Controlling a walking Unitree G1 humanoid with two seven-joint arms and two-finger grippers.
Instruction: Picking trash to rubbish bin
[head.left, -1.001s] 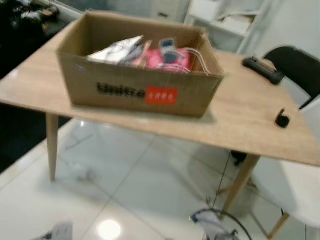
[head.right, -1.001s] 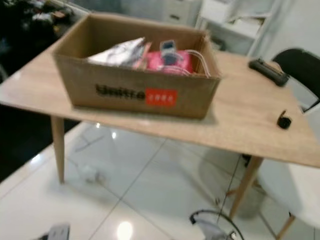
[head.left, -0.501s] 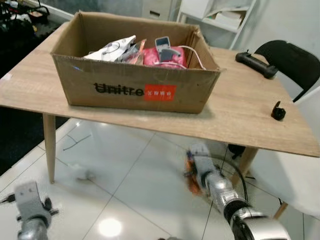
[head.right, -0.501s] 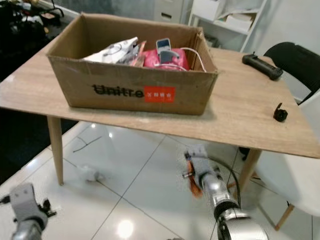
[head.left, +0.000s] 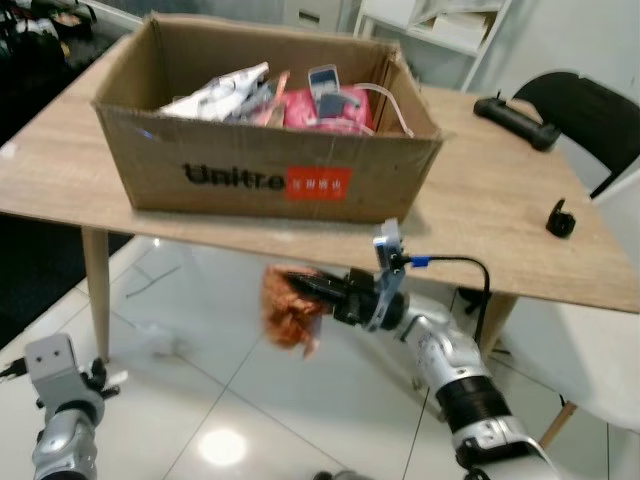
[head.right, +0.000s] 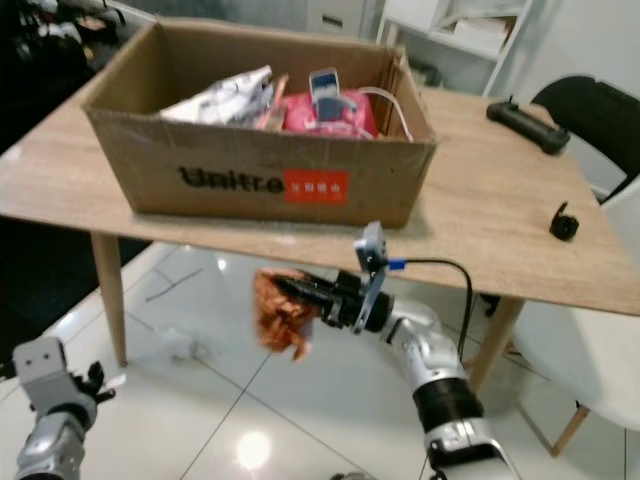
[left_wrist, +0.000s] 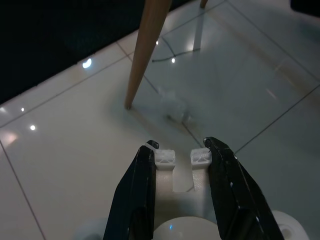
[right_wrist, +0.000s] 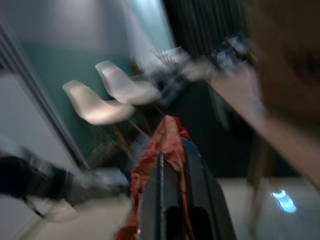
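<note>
The worktop (head.left: 480, 225) was matt pale wood grain. The box (head.left: 262, 175) was rough brown cardboard. The floor (head.left: 230, 380) was glossy white tile. The trash (head.left: 288, 308) looked crinkled, orange-brown and papery.

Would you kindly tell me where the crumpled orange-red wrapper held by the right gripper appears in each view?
Left eye view: wrapper hangs below the table edge, under the cardboard box.
Right eye view: wrapper again under the box's printed front.
Right wrist view: wrapper pinched at the tips of the right gripper.
Left wrist view: not in it.
Shared landmark: the cardboard box.
</note>
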